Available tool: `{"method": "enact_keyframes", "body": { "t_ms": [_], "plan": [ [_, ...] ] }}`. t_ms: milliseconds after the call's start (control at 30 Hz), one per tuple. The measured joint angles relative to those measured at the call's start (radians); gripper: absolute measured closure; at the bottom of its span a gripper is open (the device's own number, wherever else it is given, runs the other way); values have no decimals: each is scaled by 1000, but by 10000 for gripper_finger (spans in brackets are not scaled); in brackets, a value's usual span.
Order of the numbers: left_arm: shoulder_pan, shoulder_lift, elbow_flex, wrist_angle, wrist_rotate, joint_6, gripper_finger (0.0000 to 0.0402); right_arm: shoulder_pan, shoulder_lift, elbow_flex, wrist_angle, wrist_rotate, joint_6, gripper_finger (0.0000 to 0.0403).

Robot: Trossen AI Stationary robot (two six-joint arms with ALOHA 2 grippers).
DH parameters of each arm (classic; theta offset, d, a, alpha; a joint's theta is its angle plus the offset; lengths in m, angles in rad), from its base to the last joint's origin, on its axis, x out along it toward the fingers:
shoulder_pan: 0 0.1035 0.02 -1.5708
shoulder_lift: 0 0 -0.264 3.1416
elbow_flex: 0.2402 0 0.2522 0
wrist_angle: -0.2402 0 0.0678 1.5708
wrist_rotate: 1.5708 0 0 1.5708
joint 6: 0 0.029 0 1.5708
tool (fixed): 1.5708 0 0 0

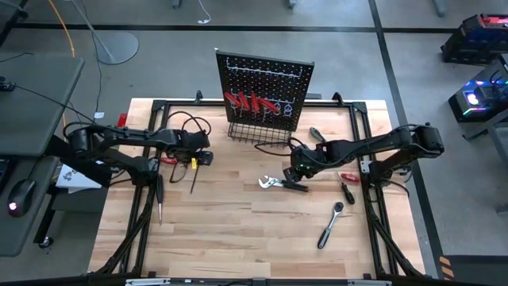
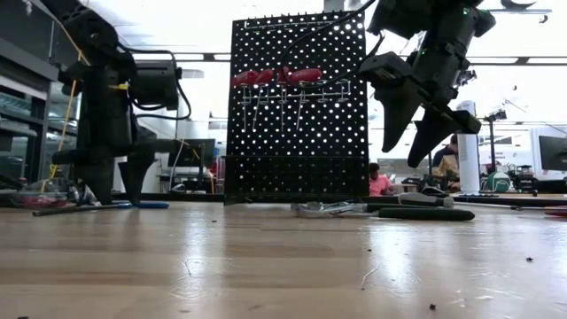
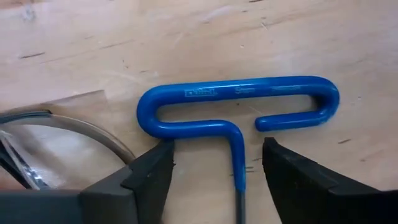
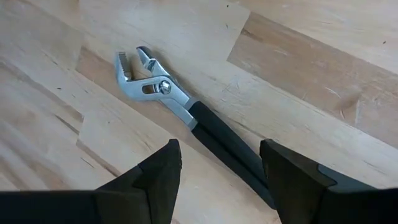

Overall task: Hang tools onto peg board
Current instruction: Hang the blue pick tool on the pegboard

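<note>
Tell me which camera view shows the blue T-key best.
The left wrist view: the blue T-key fills the frame, lying flat on the wooden table, its looped handle and stem clear between the left gripper's open jaws. The low view shows only a thin blue sliver. In the high view the arm hides it; the right wrist view misses it.

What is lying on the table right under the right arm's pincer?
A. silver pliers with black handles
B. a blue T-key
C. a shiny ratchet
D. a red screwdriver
A: the right wrist view looks past the right pincer, its fingers apart, straight down at the pliers, lying flat on the wooden table with their silver head and black handles.
</note>
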State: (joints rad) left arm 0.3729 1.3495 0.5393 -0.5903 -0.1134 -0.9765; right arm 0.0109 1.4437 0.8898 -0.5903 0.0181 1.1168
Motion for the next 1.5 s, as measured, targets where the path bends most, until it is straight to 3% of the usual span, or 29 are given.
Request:
{"method": "enact_keyframes", "body": {
  "t_ms": [133,367,667,900,1000,1300,1500],
  "plan": [
    [-18,53,-9,11,-43,-11,247,1,0,0,1,0,0,194],
    [-168,134,-6,108,-228,-63,388,3,1,0,-1,-7,0,194],
    [-266,129,8,75,-268,-208,398,15,1,0,-7,-22,-23,194],
    [-331,76,37,209,-64,-231,401,31,1,0,-22,-23,-23,194],
    [-360,58,38,257,-40,-244,398,29,1,0,-24,-21,-21,194],
    [-403,-2,41,334,-57,-230,399,29,0,0,6,-22,-53,194],
    [-359,-45,42,327,-82,-79,400,14,0,0,51,-22,-71,194]
  ]
}}
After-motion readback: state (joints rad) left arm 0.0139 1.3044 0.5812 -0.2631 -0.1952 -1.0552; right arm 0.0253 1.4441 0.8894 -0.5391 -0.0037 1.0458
